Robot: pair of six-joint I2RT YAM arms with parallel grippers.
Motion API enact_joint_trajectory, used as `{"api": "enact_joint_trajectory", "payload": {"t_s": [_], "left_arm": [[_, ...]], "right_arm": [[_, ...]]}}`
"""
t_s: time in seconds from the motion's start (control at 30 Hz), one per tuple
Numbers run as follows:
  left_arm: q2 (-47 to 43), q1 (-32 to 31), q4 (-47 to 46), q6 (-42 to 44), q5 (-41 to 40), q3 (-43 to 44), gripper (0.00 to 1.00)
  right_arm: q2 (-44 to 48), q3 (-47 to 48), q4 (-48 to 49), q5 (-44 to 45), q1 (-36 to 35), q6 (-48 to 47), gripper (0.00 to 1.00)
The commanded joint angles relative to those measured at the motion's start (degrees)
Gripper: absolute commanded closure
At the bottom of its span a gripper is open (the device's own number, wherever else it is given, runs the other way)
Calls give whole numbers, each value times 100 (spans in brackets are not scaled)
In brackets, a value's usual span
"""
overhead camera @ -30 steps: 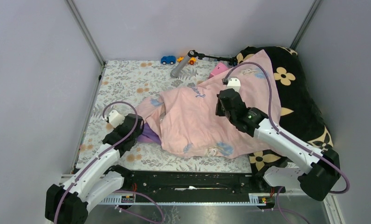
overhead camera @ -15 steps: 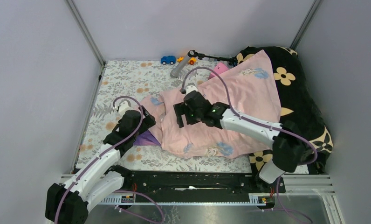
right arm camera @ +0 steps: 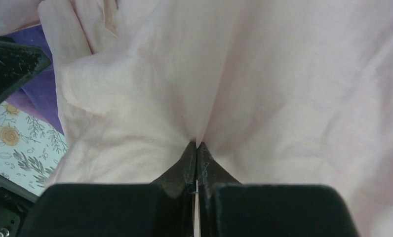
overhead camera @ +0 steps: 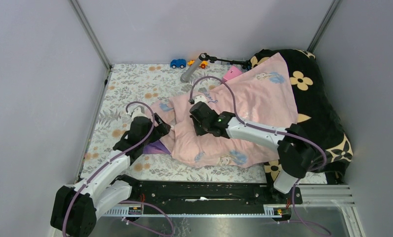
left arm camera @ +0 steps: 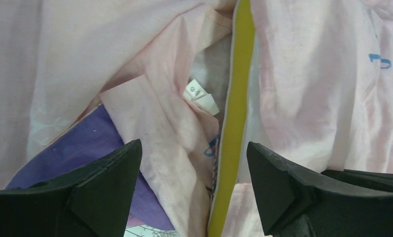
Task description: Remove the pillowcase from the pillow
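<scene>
The pale pink pillowcase (overhead camera: pixel 244 113) lies spread over the pillow, its far end resting up on a black blanket. The pillow is almost wholly hidden. Only its yellow edge trim (left arm camera: pixel 238 98) shows at the case's opening in the left wrist view, beside a white label (left arm camera: pixel 200 96) and the purple inner patch (left arm camera: pixel 81 148). My left gripper (overhead camera: pixel 162 130) is open at that opening, its jaws (left arm camera: pixel 190 158) on either side of a pink fold and the yellow trim. My right gripper (overhead camera: pixel 196 129) is shut, pinching a ridge of pillowcase fabric (right arm camera: pixel 197 144) on top, just right of the left gripper.
A black plush blanket with tan flowers (overhead camera: pixel 323 103) is heaped at the right. A blue toy car (overhead camera: pixel 177 63), a grey cylinder (overhead camera: pixel 189 73) and a pink object (overhead camera: pixel 231 73) lie at the back of the floral mat (overhead camera: pixel 130 89). Grey walls and metal posts enclose the table.
My right arm swung left across the pillowcase from its right part to near the opening and now pinches the fabric. My left gripper moved forward and right up to the opening.
</scene>
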State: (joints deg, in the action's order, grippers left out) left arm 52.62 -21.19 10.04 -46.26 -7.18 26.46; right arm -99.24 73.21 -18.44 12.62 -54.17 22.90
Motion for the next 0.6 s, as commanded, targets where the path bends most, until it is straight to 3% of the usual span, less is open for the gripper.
{"api": "enact_joint_trajectory", "payload": {"t_s": [0.0,0.27,0.47,0.57], "left_arm": [[-26,53,-812,183,683,-61,18],[255,54,-1282,153,1402,-51,19],[1023,54,-1774,-18,2239,19,34],[1118,54,-2077,-190,2432,-85,32]], "right_arm": [[949,-563,457,490,1,128,100],[1921,-1350,652,644,333,136,100],[2219,-1681,803,278,589,201,100],[2239,-1702,836,79,601,220,100]]}}
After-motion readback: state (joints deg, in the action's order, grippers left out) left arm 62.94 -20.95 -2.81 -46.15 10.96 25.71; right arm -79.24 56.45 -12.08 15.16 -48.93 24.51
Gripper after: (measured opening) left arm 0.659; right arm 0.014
